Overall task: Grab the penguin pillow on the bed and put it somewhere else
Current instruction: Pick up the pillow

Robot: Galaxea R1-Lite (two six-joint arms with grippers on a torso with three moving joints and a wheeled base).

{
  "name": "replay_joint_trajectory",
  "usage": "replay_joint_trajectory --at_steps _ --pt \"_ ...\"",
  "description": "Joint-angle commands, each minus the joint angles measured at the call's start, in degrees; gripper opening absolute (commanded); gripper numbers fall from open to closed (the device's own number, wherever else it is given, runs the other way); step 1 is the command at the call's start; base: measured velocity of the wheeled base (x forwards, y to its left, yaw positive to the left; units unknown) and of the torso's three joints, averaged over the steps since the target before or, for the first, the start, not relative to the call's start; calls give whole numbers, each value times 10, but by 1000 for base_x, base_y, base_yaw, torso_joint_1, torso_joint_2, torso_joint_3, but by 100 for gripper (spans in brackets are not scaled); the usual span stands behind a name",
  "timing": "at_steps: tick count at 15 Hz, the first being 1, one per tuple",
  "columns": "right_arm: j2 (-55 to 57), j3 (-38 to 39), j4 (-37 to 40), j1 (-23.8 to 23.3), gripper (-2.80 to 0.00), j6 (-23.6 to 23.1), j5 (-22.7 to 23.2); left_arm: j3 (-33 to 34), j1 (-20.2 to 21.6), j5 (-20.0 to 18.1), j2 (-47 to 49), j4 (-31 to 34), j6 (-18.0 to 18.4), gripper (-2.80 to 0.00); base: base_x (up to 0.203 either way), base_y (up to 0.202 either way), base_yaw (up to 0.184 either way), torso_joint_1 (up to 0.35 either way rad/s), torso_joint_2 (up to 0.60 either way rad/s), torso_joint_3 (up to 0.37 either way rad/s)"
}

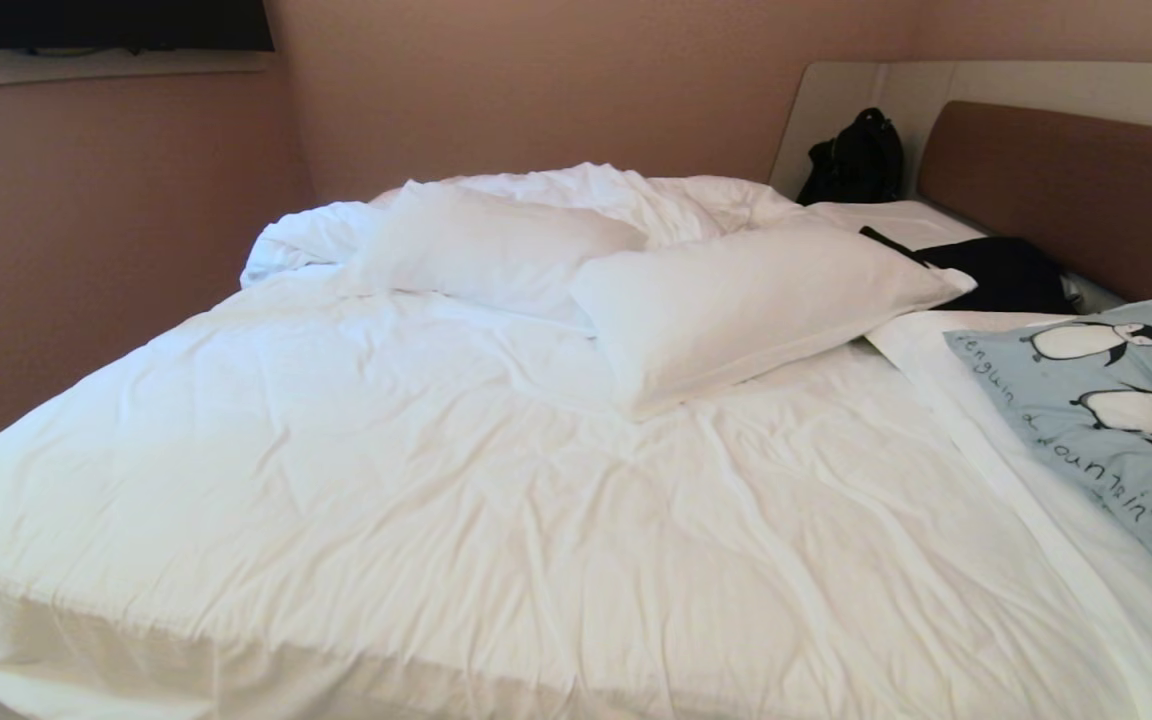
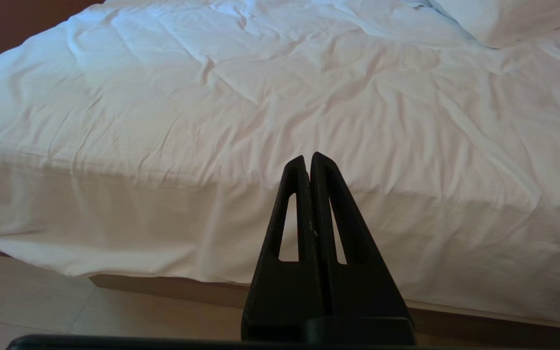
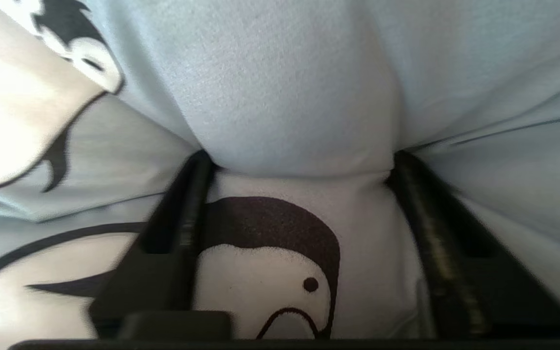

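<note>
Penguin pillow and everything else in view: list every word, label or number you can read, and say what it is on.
"penguin" on the penguin pillow, handwritten along its edge.
"&" follows it, same line.
"fountain" ends the line; my best reading, since the letters are loose and tilted.
No other text is readable on the bed, the black bag or the walls.

penguin pillow [image 1: 1116, 420] on bed [image 1: 386, 480], right of white pillows [image 1: 736, 300]

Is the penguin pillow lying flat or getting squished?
Getting squished. The right tool has a bulge of the penguin pillow bunched between its two fingers, with creases running outward.
</note>
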Motion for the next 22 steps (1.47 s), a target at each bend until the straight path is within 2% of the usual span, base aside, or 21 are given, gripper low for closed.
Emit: replay_joint_trajectory --at_steps 1,4,8,13,17,22 --pt "-9 1 1 0 -280 2 2 0 0 0 0 0 0 -280 0 0 0 0 0 0" --pt "-40 1 19 0 -280 4 11 0 0 0 0 0 0 -280 0 0 0 0 0 0" --pt "-92 -1 58 0 -280 6 54 0 0 0 0 0 0 -280 0 0 0 0 0 0" --pt "-171 -1 97 0 -280 34 145 0 0 0 0 0 0 -280 0 0 0 0 0 0" --pt "-225 -1 122 5 -280 38 169 0 0 0 0 0 0 -280 0 0 0 0 0 0" --pt "-320 -4 132 6 -280 76 233 0 0 0 0 0 0 -280 0 0 0 0 0 0"
